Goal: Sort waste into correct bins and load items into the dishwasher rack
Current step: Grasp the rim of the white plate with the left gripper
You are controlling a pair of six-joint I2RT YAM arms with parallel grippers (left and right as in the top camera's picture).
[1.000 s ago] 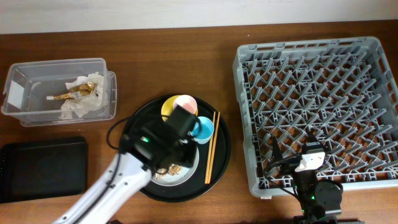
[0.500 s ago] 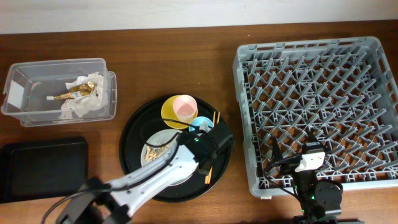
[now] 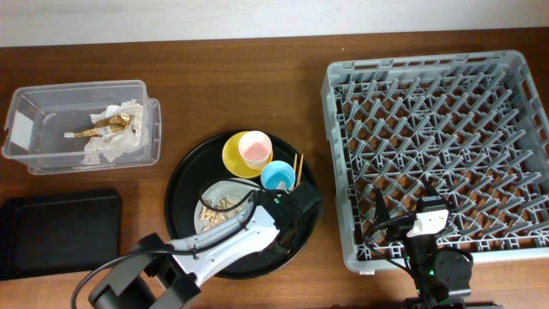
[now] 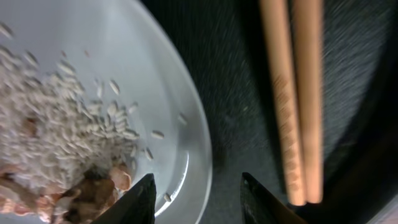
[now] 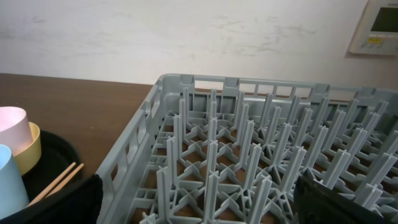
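Wrappers (image 3: 107,129) are in the tub (image 3: 34,112); my rack (image 3: 334,77) is empty. Plate (image 4: 155,81) with rice (image 4: 62,124), dish (image 3: 232,159), pink cup (image 3: 256,148), blue cup (image 3: 277,176) and chopsticks (image 4: 292,93) sit on the tray (image 3: 184,193). Left gripper (image 4: 199,202) hangs apart beside the chopsticks; right gripper (image 5: 199,205), apart, by the rack.

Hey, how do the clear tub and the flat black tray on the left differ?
The clear tub is see-through and holds crumpled paper and gold foil; the black tray is opaque and looks empty. The tub has taller walls; the tray is shallow. Both are rectangular.
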